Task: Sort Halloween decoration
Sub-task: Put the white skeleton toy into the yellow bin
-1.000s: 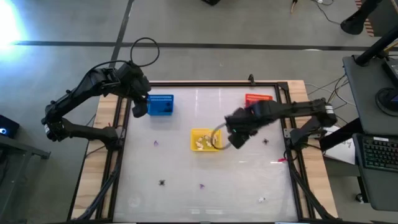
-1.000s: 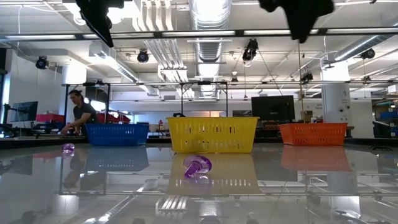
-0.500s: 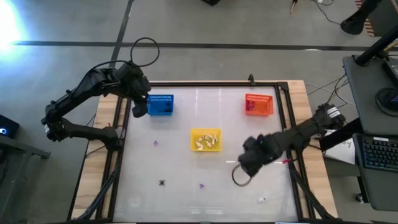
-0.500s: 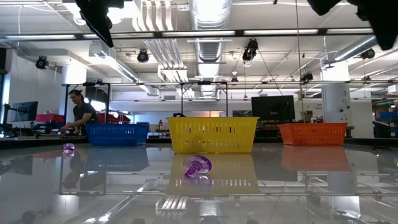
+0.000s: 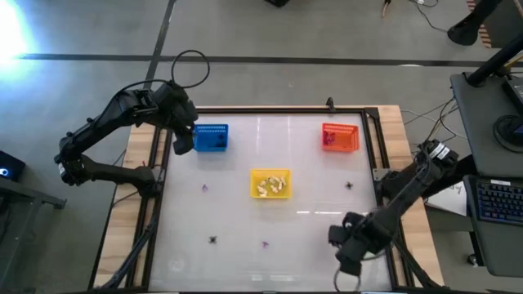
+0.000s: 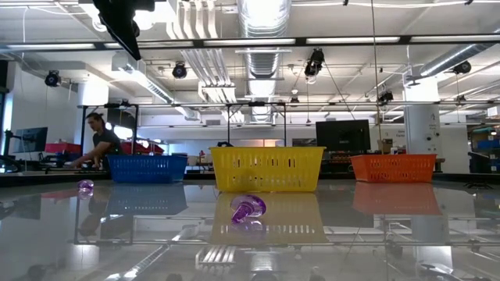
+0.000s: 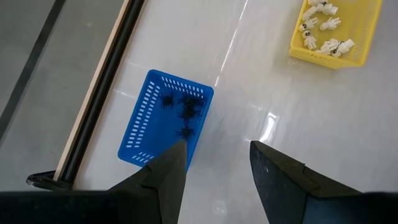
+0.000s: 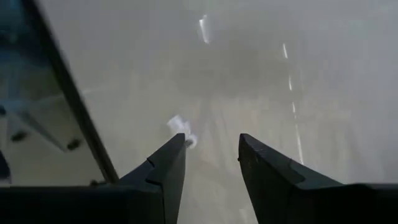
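The right gripper point(image 5: 350, 263), fingers apart and empty, is hovering low right over a white trinket point(image 8: 182, 129), seemingly lining up; the left gripper point(image 5: 182, 140), partly open, is waiting by the blue basket point(image 5: 212, 137), upper left.

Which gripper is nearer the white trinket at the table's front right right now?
Right. The right gripper, open and empty, hovers just beside the white trinket near the table's front right edge. The left gripper, open, waits far off over the blue basket at the back left.

Blue basket point(image 5: 212, 137) holds black trinkets point(image 7: 185, 111), yellow basket point(image 5: 270, 184) cream ones point(image 7: 321, 28), third basket point(image 5: 340, 136) purple ones.
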`<state>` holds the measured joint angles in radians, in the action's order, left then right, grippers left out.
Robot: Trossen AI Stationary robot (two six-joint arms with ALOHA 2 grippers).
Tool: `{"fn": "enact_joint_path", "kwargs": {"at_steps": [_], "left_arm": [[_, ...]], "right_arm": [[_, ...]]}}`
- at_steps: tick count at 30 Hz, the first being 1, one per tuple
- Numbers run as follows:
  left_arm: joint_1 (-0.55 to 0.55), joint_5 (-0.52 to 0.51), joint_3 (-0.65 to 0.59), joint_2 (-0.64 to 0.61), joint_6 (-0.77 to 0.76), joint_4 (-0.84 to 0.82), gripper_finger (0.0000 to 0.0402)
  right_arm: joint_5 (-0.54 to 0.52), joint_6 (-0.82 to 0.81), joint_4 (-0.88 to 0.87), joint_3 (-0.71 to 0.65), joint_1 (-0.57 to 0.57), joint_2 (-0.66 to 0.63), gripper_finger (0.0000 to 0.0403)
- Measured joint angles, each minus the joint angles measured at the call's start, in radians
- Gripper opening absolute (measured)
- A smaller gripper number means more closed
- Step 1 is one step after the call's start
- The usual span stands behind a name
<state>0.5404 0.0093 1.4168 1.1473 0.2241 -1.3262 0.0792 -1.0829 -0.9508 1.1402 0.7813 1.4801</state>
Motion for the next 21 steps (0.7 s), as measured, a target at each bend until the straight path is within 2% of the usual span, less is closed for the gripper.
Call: {"fn": "enact_joint_path", "kwargs": {"at_steps": [8,13,16,21], "left_arm": [[0.000,-0.001,0.000,0.000,-0.033,-0.001,0.0160],[0.000,-0.001,0.000,0.000,-0.075,-0.001,0.0160],[0.000,-0.001,0.000,0.000,-0.116,-0.001,0.0160],[0.000,-0.001,0.000,0.000,-0.155,-0.001,0.0160]], "right_arm": [[0.000,0.052,0.091,-0.116,0.112,0.000,0.0125],[0.002,0.046,0.201,-0.171,0.125,0.001,0.0129],[0.043,0.039,0.287,-0.199,0.125,0.001,0.0135],[0.044,0.045,0.314,-0.207,0.125,0.001,0.0149]]}}
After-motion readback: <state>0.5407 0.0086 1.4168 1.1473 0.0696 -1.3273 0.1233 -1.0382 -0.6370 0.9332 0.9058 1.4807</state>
